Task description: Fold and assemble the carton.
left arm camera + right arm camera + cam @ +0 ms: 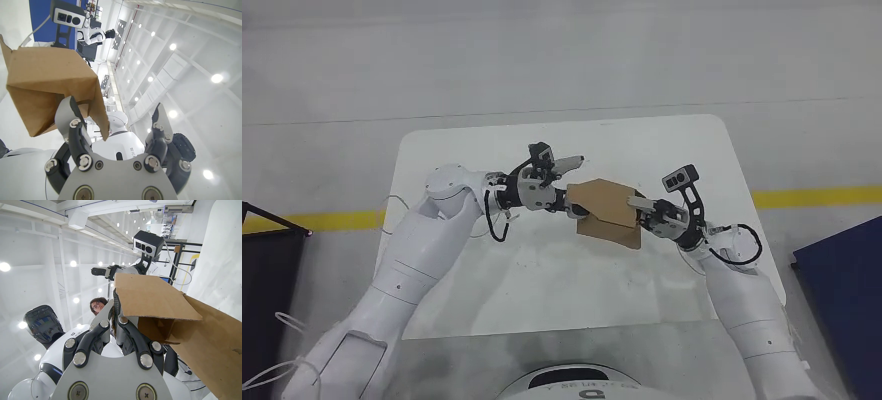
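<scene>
Cardboard carton [607, 205], pinched by right claw [113, 306]; left claw [115, 101] spread at its corner.

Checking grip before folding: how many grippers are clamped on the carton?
1: the right gripper, shut on the carton's edge. The left gripper is open, one finger at the carton's open end.

Plain brown carton [607, 208], white table [542, 285] — and a yellow stripe [822, 196] crossing that grey floor [542, 60].

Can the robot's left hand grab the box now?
Probably yes. The left gripper is open right at the carton, one wall edge between its fingers, nothing blocking. The right gripper holds the other end.
</scene>
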`<state>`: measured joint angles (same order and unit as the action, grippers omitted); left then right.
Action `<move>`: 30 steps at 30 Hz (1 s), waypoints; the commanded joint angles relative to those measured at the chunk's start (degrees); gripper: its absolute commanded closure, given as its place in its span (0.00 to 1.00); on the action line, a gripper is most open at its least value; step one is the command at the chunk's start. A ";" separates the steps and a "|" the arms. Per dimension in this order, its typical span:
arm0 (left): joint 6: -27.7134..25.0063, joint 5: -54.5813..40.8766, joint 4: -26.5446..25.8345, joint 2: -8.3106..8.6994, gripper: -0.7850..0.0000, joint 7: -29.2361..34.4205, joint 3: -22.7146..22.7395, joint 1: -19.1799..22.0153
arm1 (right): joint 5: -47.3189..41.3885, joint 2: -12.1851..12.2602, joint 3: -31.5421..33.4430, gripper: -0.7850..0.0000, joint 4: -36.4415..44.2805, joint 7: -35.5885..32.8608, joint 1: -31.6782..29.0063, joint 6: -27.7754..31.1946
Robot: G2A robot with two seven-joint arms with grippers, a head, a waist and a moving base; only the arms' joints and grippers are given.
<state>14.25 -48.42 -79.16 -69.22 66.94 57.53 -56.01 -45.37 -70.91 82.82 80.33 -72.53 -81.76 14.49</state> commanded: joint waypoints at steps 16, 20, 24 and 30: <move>5.21 16.42 -7.07 2.60 1.00 -2.69 2.56 -1.71 | -1.72 0.51 0.31 1.00 0.40 -0.58 -0.59 1.13; 6.96 19.85 -9.17 3.18 0.91 -3.33 2.99 -1.90 | -1.86 0.61 0.19 1.00 0.52 -0.67 -0.62 1.15; 7.86 21.98 -10.37 3.60 0.81 -4.28 3.26 -2.38 | -2.22 0.68 0.01 1.00 0.50 -0.72 -0.57 1.04; 8.44 23.20 -11.20 4.19 0.55 -4.59 4.13 -3.39 | -2.84 0.77 -0.33 1.00 -0.07 -0.82 -0.12 0.55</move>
<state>22.27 -26.10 -90.15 -65.18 62.32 61.65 -59.32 -48.23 -70.15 82.60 80.35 -73.33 -82.00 15.10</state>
